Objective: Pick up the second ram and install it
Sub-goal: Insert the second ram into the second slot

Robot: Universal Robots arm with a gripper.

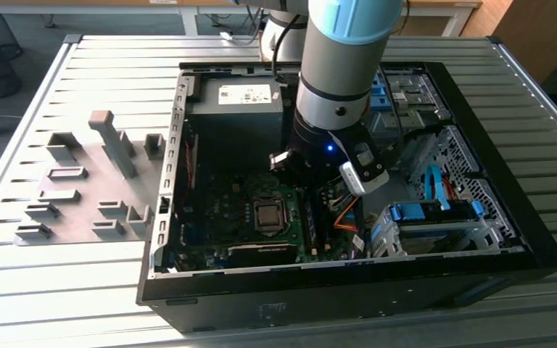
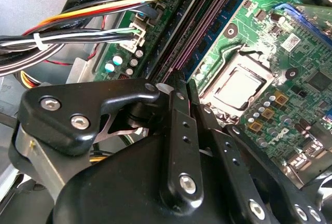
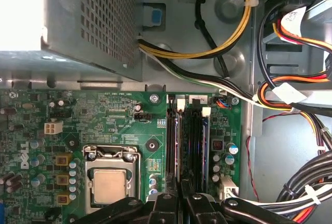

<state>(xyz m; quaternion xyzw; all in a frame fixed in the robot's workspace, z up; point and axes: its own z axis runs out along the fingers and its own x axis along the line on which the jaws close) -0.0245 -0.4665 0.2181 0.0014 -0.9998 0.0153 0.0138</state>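
Gripper lowered inside open case, over motherboard memory slots.
Fingers drawn close together, clamped on thin ram edge, set in slot beside CPU socket. Holder blocks standing on table, outside case, toward exterior view's left.

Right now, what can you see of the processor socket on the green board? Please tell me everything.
The processor socket is a square seat with a dull silver metal plate in its middle, held down by a shiny metal frame with a thin wire lever along one edge. It lies flat on the green board, beside the long black memory slots. No cooler or cable rests on it.
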